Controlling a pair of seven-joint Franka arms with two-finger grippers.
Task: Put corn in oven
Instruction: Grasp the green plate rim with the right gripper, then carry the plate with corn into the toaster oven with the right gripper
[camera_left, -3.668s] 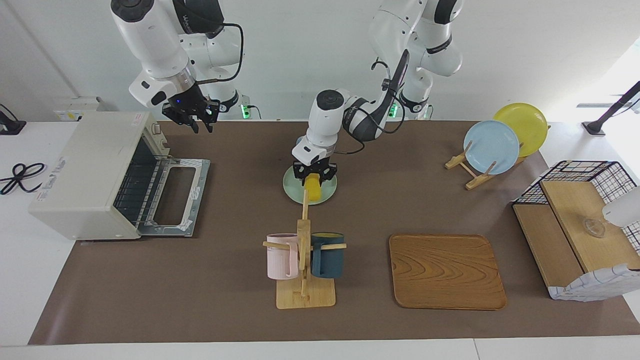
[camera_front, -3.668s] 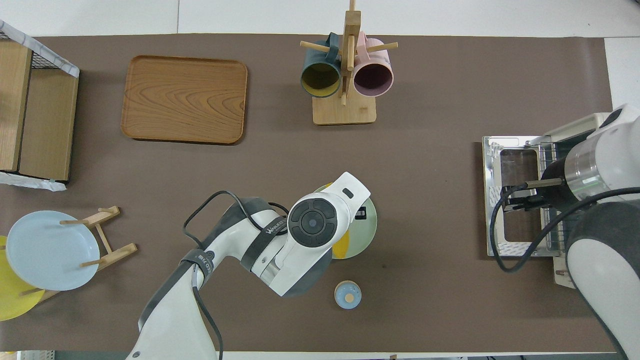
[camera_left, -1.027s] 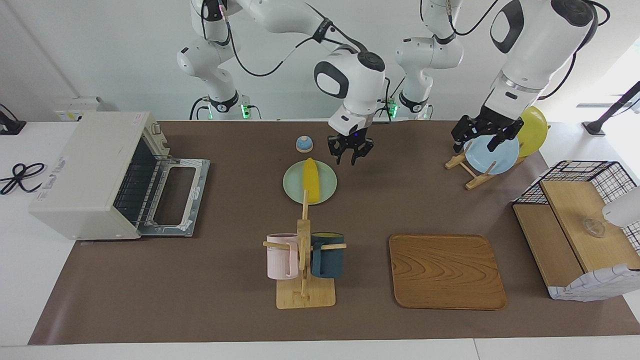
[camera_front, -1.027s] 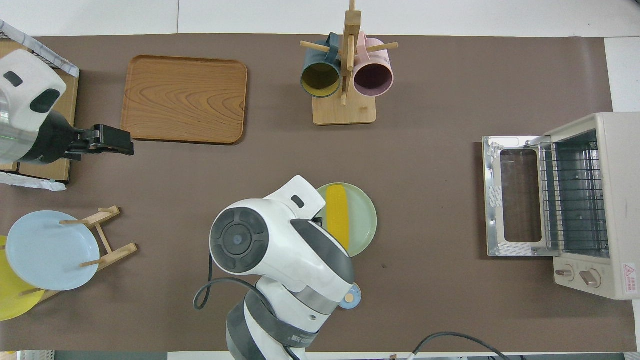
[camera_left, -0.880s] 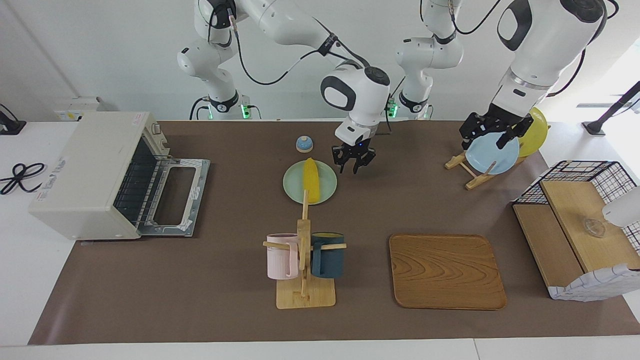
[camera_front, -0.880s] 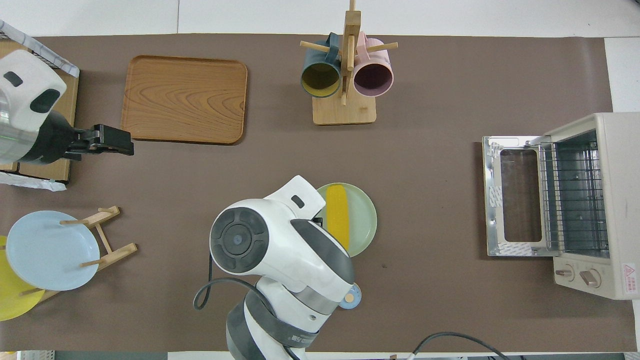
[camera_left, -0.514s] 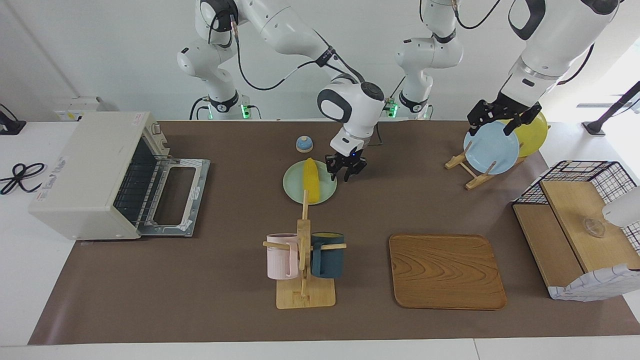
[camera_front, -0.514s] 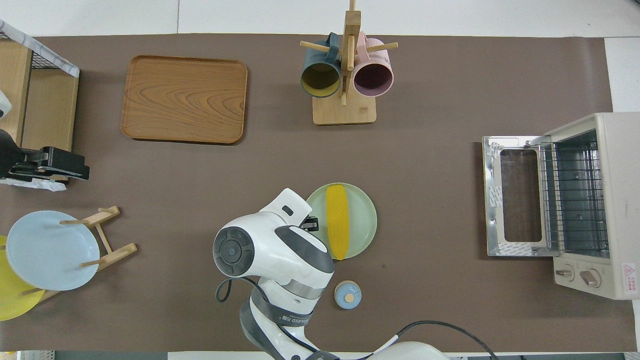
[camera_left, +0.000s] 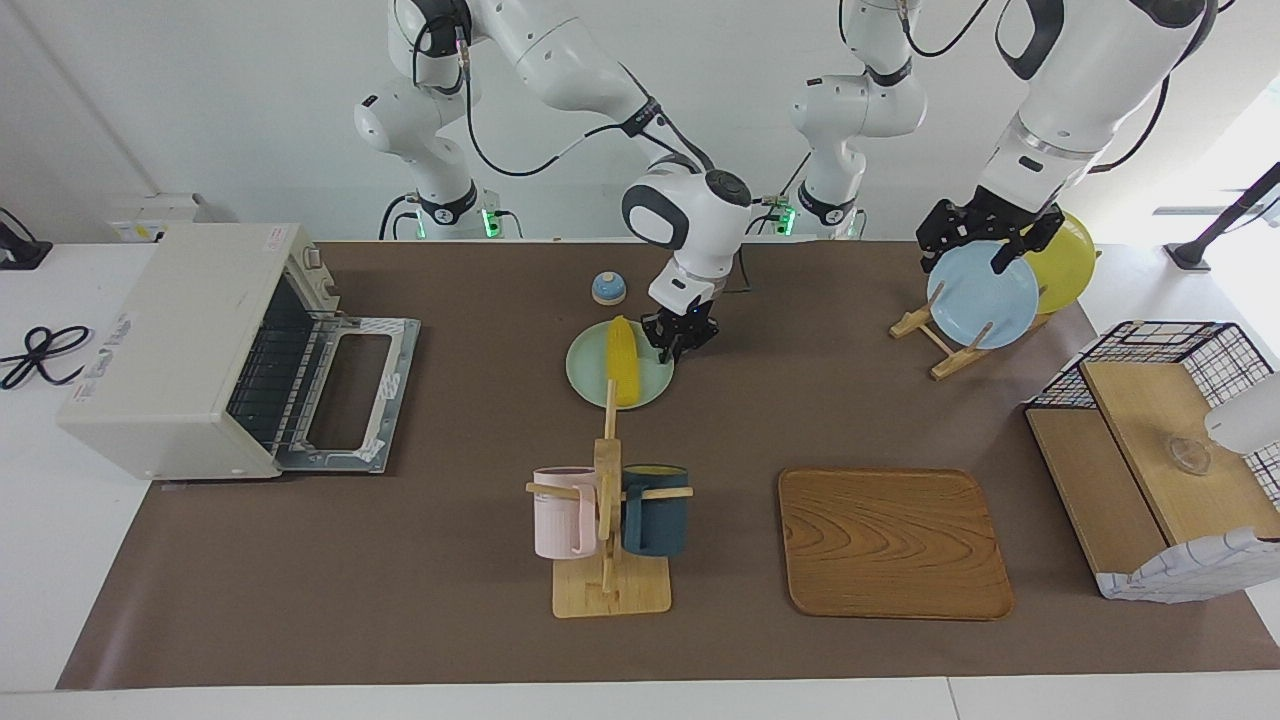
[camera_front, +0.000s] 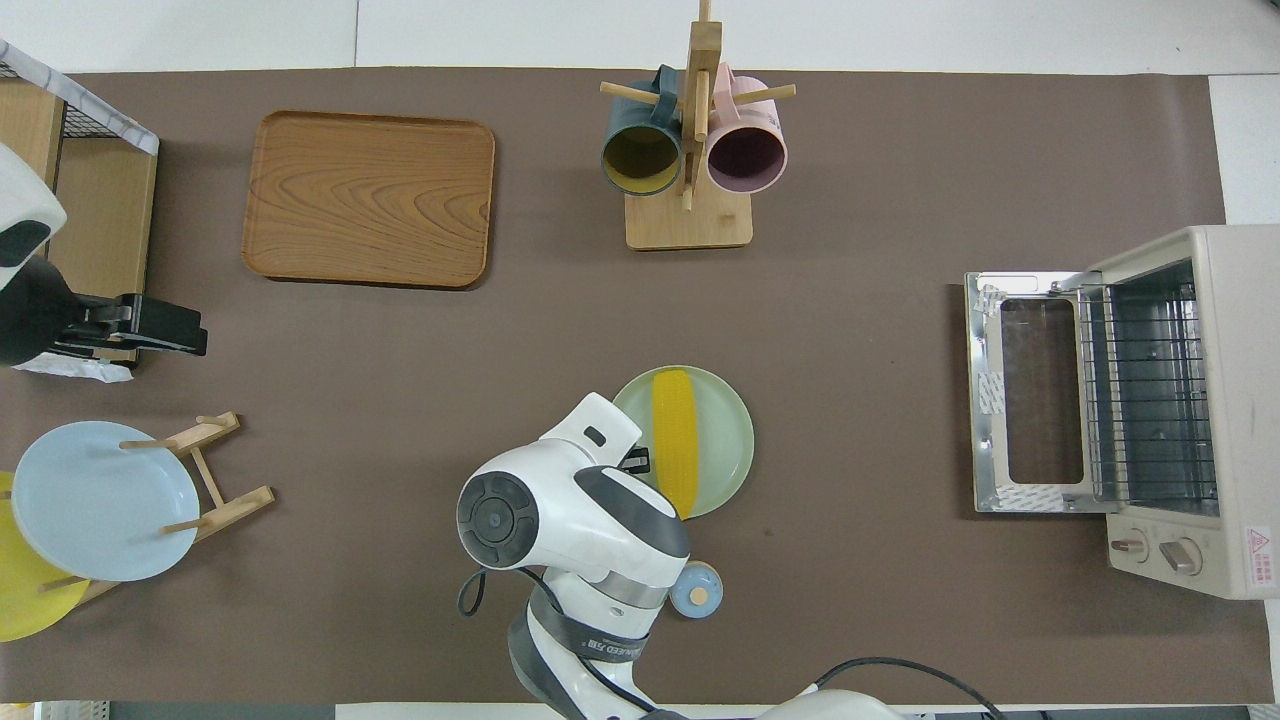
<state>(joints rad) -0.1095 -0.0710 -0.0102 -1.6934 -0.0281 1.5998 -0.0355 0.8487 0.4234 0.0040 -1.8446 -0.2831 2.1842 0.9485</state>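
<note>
From the front, the corn (camera_left: 621, 347) lies on a green plate (camera_left: 590, 378). The right gripper (camera_left: 679, 341) hangs just beside it, fingers apart. The left gripper (camera_left: 976, 237), released, is near the blue plate (camera_left: 985, 300).

From above, the oven (camera_front: 1160, 400) stands open at the right arm's end of the counter (camera_front: 860, 450).

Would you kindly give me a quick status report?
Right end effector low beside corn on green plate. Left end effector waits near plate rack. Oven open, nothing blocking.

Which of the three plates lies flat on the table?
The pale green plate under the corn; the blue plate and yellow plate stand in the wooden rack.
</note>
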